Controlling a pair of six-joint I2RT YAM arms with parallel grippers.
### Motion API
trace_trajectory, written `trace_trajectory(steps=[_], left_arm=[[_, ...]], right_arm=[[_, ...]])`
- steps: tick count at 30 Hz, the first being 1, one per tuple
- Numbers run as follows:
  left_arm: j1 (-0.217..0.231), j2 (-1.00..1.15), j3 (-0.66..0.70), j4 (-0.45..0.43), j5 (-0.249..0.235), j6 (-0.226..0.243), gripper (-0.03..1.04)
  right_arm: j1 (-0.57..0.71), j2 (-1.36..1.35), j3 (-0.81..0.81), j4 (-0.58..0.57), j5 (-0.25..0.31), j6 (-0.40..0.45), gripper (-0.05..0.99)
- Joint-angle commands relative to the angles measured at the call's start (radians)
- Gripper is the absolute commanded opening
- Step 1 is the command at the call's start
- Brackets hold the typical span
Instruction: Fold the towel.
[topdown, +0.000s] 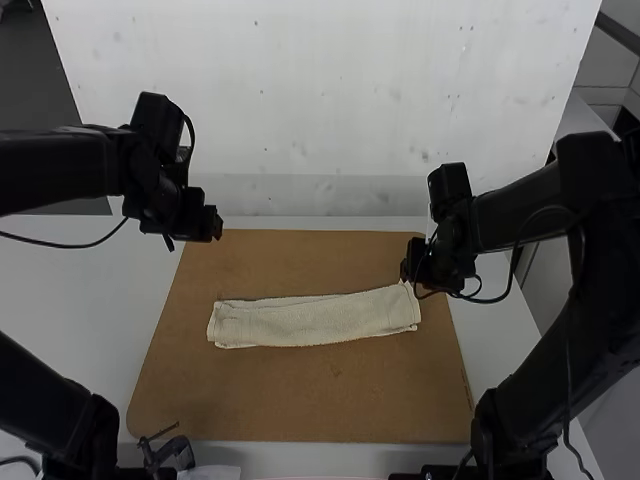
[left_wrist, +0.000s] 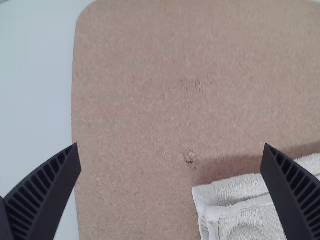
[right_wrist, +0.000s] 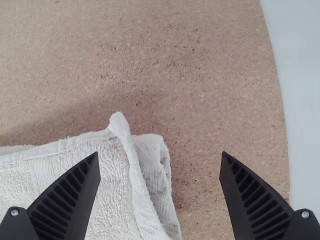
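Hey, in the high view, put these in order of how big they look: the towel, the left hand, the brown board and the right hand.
Largest to smallest:
1. Brown board
2. Towel
3. Left hand and right hand, which look too alike to rank

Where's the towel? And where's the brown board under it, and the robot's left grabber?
Towel (topdown: 312, 320): high view, the middle of its long folded strip.
Brown board (topdown: 300, 395): high view, a bare part on its near side.
Left gripper (left_wrist: 171, 144): left wrist view, midway between its fingertips.
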Motion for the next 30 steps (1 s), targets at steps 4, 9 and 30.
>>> trace_trajectory(steps=[4, 9, 30], left_arm=[[0.044, -0.018, -0.034, 0.091, 0.074, 0.058, 0.93], [0.061, 0.014, -0.049, 0.136, 0.097, 0.064, 0.93], [0.162, 0.136, -0.092, 0.268, 0.206, 0.113, 0.93]], right_arm=[[-0.008, 0.044, 0.047, -0.030, -0.058, 0.017, 0.59], [0.011, 0.153, 0.069, -0.026, -0.058, 0.027, 0.59], [0.040, 0.331, 0.155, -0.102, 0.001, 0.067, 0.02]])
